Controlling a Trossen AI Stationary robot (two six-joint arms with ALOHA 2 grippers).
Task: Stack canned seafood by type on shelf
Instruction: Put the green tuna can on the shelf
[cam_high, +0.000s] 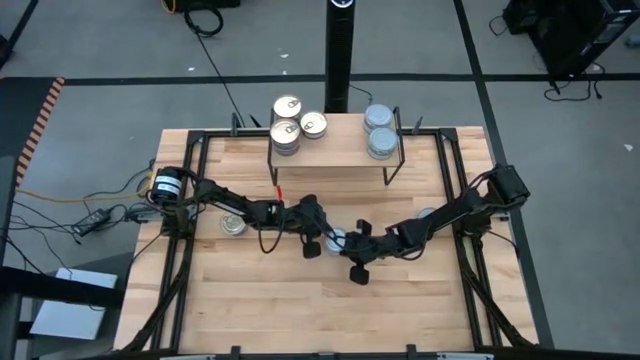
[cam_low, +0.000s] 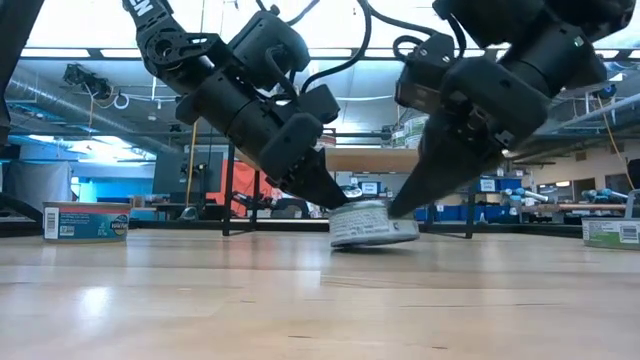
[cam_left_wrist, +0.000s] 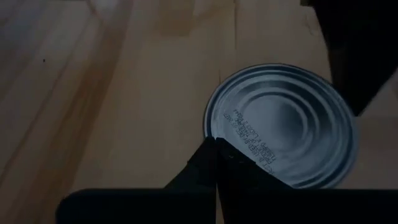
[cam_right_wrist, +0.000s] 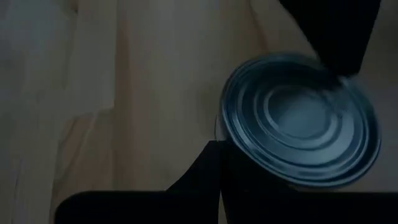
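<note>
A flat tin with a plain blue-grey top (cam_high: 335, 240) (cam_low: 372, 224) (cam_left_wrist: 280, 130) (cam_right_wrist: 298, 127) sits mid-table in front of the shelf (cam_high: 340, 155). My left gripper (cam_high: 325, 238) (cam_low: 335, 203) (cam_left_wrist: 216, 163) is shut at the tin's left side. My right gripper (cam_high: 347, 244) (cam_low: 398, 208) (cam_right_wrist: 221, 165) is shut at its right side. On the shelf, gold-topped tins (cam_high: 287, 130) stand to the left and blue-grey-topped tins (cam_high: 381, 142) to the right, some of them stacked. My left gripper touches the tin's top rim (cam_left_wrist: 219, 138) on its left side with its shut fingertips, slanting down from the table's left. The tin's base is on the table. My right gripper meets the opposite rim (cam_right_wrist: 229, 144) with its shut fingertips, slanting down from the table's right. The tin looks slightly tilted between the two.
One loose tin (cam_high: 232, 225) (cam_low: 86, 221) stands on the table's left part, another (cam_high: 428, 213) (cam_low: 610, 232) under the right arm. A black post (cam_high: 338, 55) rises behind the shelf. Black frame rails (cam_high: 190, 200) run along the table's sides.
</note>
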